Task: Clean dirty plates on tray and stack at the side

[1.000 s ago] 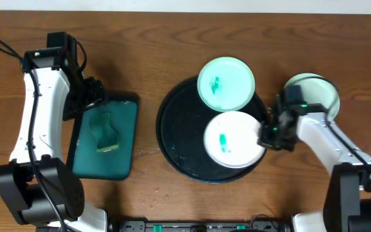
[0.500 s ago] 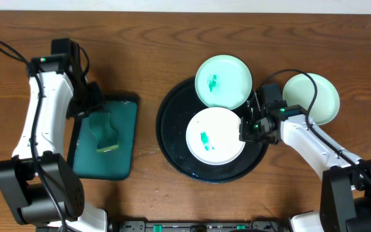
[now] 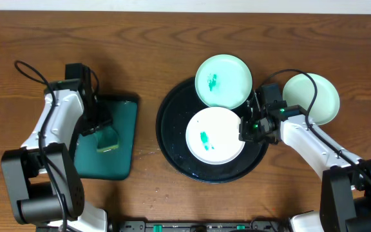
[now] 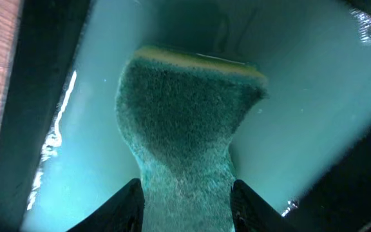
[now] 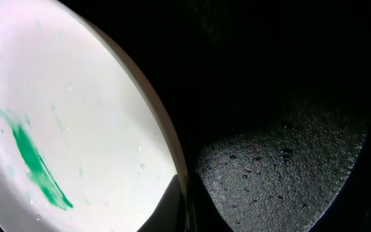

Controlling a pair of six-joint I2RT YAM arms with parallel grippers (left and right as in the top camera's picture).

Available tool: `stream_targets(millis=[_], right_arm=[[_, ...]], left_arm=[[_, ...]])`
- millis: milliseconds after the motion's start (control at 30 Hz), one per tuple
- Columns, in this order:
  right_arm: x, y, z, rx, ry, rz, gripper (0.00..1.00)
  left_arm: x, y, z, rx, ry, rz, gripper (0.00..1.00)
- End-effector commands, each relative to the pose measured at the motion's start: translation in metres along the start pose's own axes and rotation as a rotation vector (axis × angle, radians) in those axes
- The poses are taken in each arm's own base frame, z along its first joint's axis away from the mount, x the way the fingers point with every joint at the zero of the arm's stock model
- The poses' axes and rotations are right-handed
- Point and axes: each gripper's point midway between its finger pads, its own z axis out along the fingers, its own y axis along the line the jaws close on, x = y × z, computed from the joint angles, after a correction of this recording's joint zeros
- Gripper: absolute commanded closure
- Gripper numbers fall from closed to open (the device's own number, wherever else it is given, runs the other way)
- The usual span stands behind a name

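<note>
Bare table (image 3: 148, 84) between teal tray (image 3: 124, 154) and black tray (image 3: 172, 135); right arm (image 3: 308, 138) across its rim.

Brown wood-grain table (image 3: 172, 38); glossy black tray (image 3: 172, 129) bearing a white plate (image 3: 221, 129) streaked teal-green and, at its 12 o'clock, a smeared mint plate (image 3: 232, 80); a plain mint plate (image 3: 321, 103); a green, yellow-backed sponge (image 3: 108, 140) on a teal tray (image 3: 121, 161).

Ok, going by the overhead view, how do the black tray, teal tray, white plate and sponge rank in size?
Largest to smallest:
1. black tray
2. teal tray
3. white plate
4. sponge, clearly the smallest
All lie at about table level, so nearness to the camera hardly skews this.
</note>
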Motion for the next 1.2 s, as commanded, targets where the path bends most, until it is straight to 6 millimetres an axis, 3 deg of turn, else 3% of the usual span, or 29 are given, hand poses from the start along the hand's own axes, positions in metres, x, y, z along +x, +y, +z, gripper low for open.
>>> stream_targets(millis=[0,267,400,567,700,900,1067,1167], right_arm=[[0.004,0.002,0.003,-0.002,0.012,-0.002,0.99],[0.006,0.001,0.003,0.001,0.019,0.001,0.99],[0.009,0.000,0.003,0.007,0.033,0.004,0.99],[0.011,-0.001,0.003,0.009,0.040,0.006,0.99],[0.011,-0.001,0.003,0.010,0.042,0.007,0.99],[0.012,-0.002,0.003,0.012,0.045,0.003,0.99],[0.009,-0.001,0.003,0.011,0.033,-0.004,0.99],[0.007,0.000,0.003,0.008,0.023,-0.005,0.99]], left_arm=[[0.008,0.003,0.016,-0.015,0.034,0.000,0.54],[0.011,0.005,0.047,-0.034,0.093,-0.001,0.59],[0.014,0.006,0.058,-0.042,0.119,-0.002,0.93],[0.012,0.001,0.054,-0.015,0.111,-0.002,0.93],[0.009,-0.002,0.038,-0.003,0.069,0.005,0.93],[0.004,-0.018,-0.011,0.044,-0.065,0.057,0.93],[0.015,-0.042,-0.055,0.097,-0.173,0.141,0.93],[0.031,-0.064,-0.068,0.151,-0.178,0.205,0.93]])
